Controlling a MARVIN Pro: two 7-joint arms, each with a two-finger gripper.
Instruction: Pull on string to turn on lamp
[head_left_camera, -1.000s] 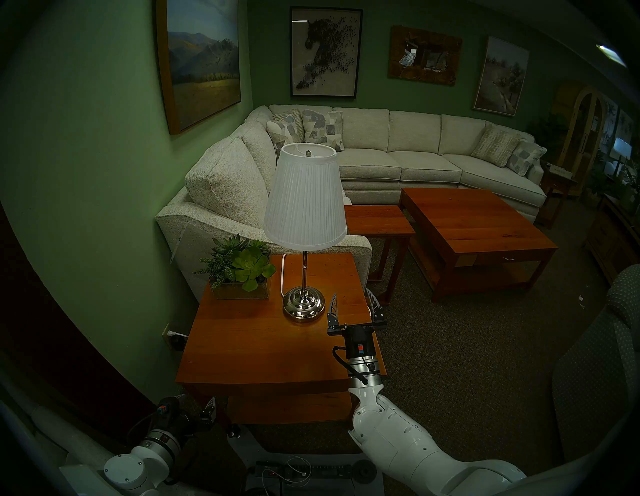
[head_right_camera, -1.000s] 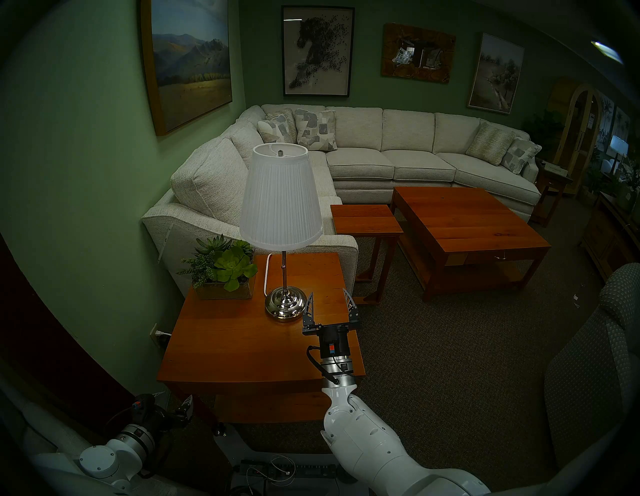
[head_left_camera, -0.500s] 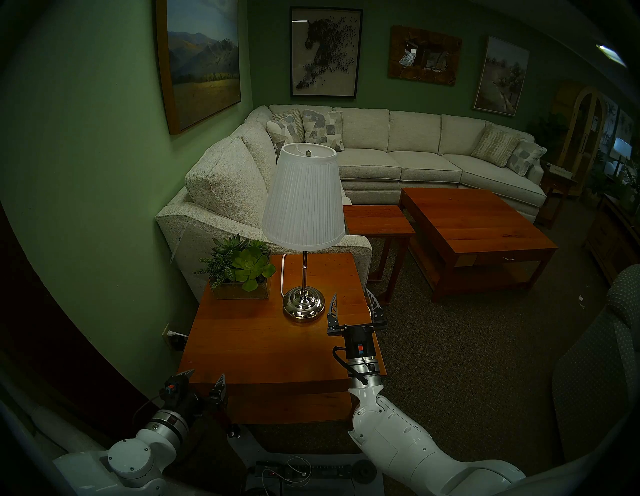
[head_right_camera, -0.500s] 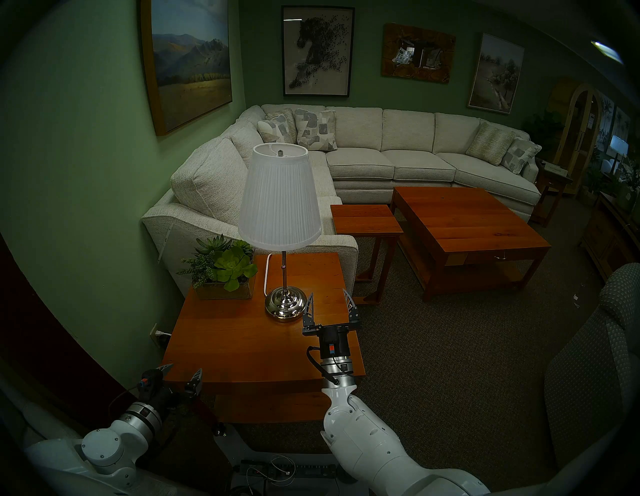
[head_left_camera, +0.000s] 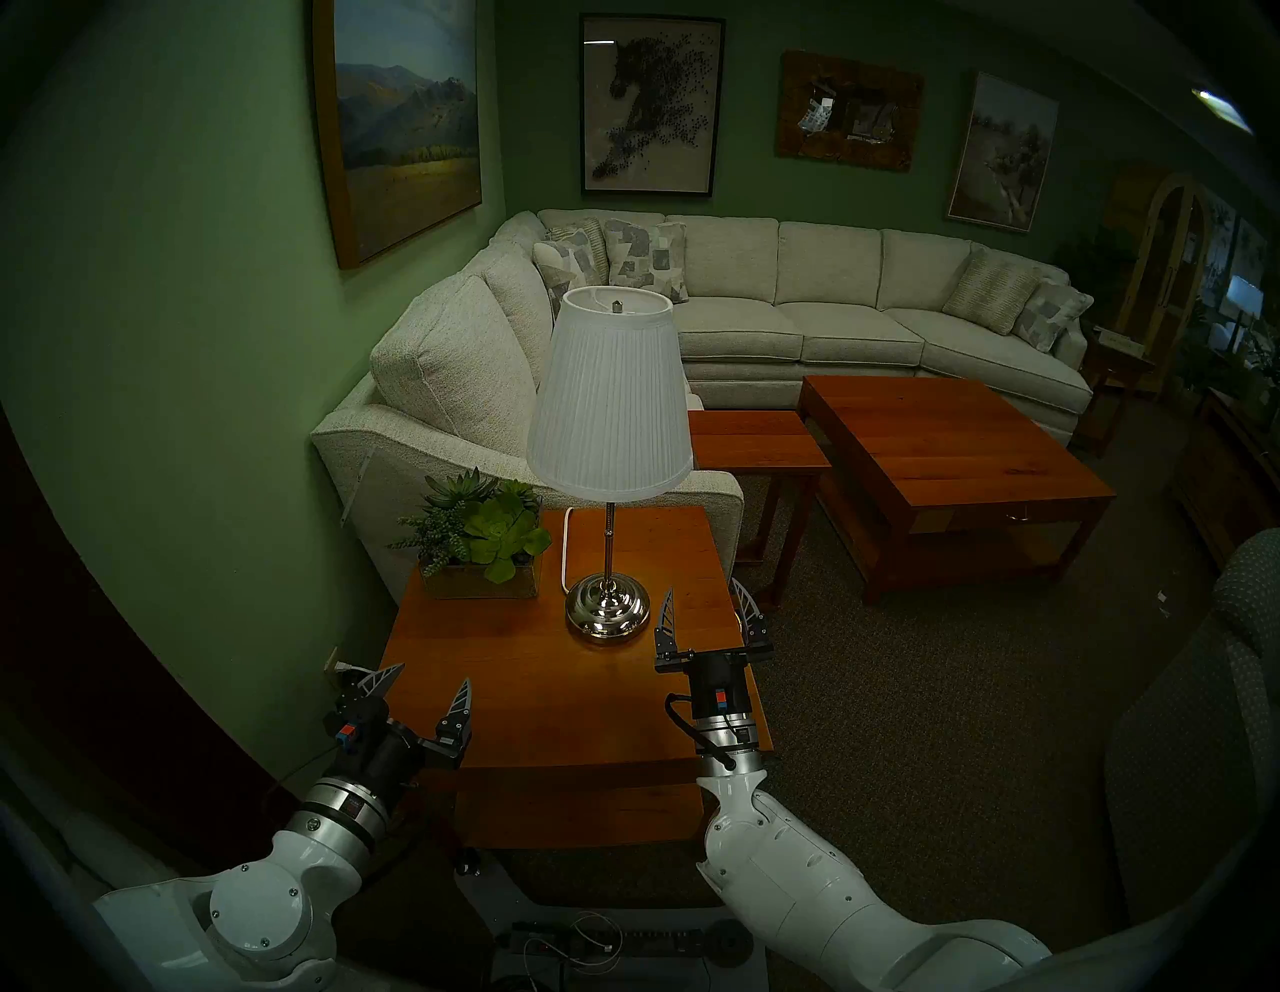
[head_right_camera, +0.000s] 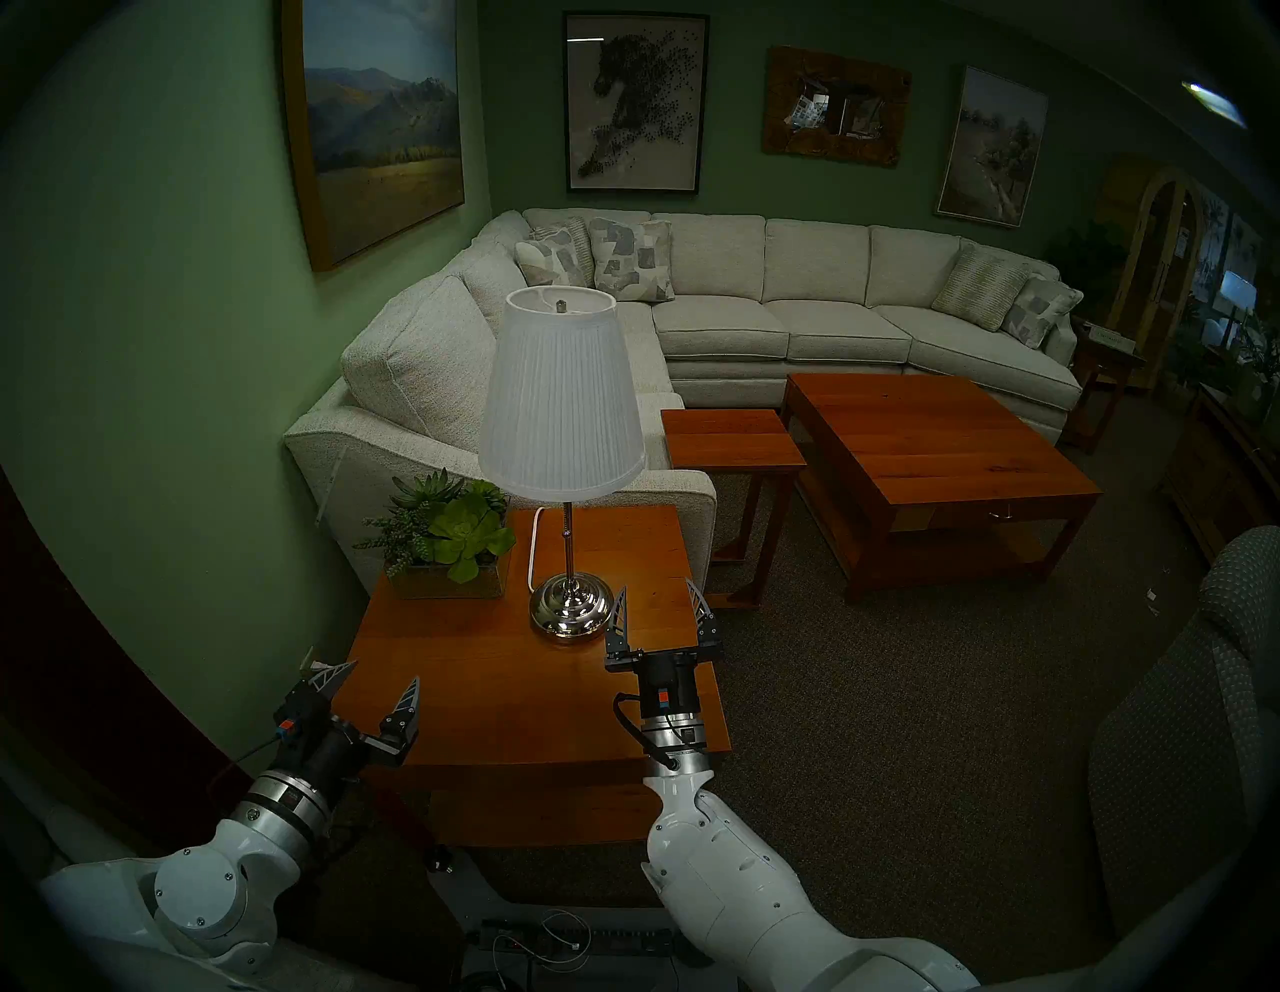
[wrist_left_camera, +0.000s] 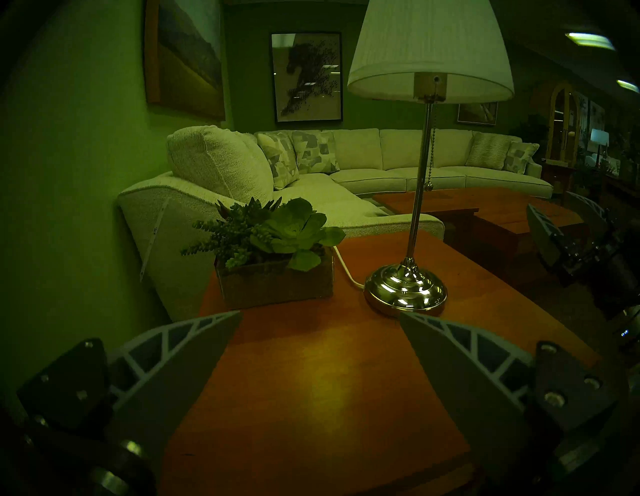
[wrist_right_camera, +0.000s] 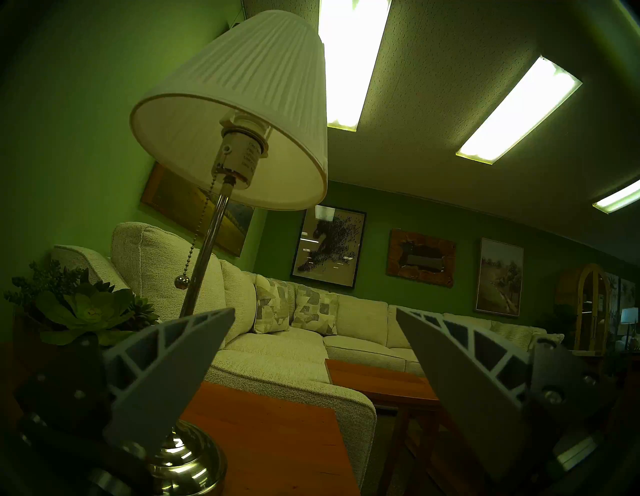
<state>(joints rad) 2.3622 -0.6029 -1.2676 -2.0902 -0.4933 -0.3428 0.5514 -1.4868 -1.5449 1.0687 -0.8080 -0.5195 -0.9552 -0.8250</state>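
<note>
The lamp (head_left_camera: 609, 402), with its white pleated shade, chrome stem and domed base, stands at the back of a wooden side table (head_left_camera: 554, 693); its shade looks unlit. The string, a thin beaded chain ending in a small knob, hangs beside the stem in the left wrist view (wrist_left_camera: 429, 186) and the right wrist view (wrist_right_camera: 180, 283). The shade hides it in both head views. My right gripper (head_left_camera: 703, 589) is open and empty just right of the lamp base, below the knob. My left gripper (head_left_camera: 431, 682) is open and empty over the table's front left corner.
A planter of succulents (head_left_camera: 485, 547) sits left of the lamp, and a thin white power cord (head_left_camera: 564, 547) runs behind the base. A cream sectional sofa (head_left_camera: 450, 360) stands behind the table. A small table (head_left_camera: 758, 440), a coffee table (head_left_camera: 956, 443) and an armchair (head_left_camera: 1212, 727) are to the right.
My left arm has risen from below the table's front left corner and moved forward over its edge, gripper still open. The right arm and the lamp have not moved.
</note>
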